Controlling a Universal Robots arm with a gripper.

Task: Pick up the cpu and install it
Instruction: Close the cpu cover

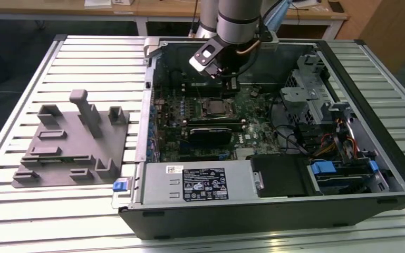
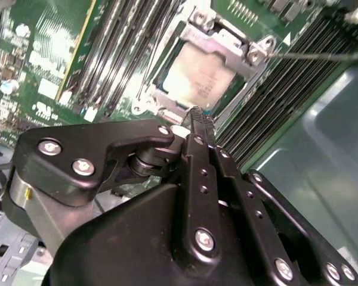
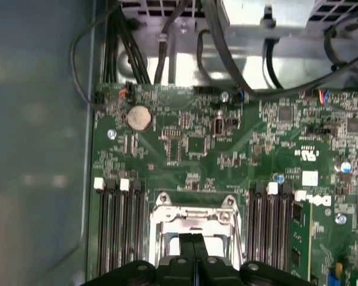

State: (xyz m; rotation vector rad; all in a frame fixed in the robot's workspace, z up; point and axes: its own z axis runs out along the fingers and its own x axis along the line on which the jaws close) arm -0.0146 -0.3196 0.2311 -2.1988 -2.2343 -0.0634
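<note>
Your bench (image 1: 55,221) is a slatted silver metal top that spreads out below the claw (image 1: 229,83). Beyond the claw there's a light wooden desk (image 1: 167,7) on white legs. There's dark floor (image 1: 6,58) off to the exterior view's left of the claw and a wooden panel (image 1: 392,31) to its right.

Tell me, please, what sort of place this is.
Probably a robotics lab or workshop set up for computer assembly: an open desktop computer case lies on a slatted metal table, a grey fixture tray sits beside it, and wooden desks stand behind.
</note>
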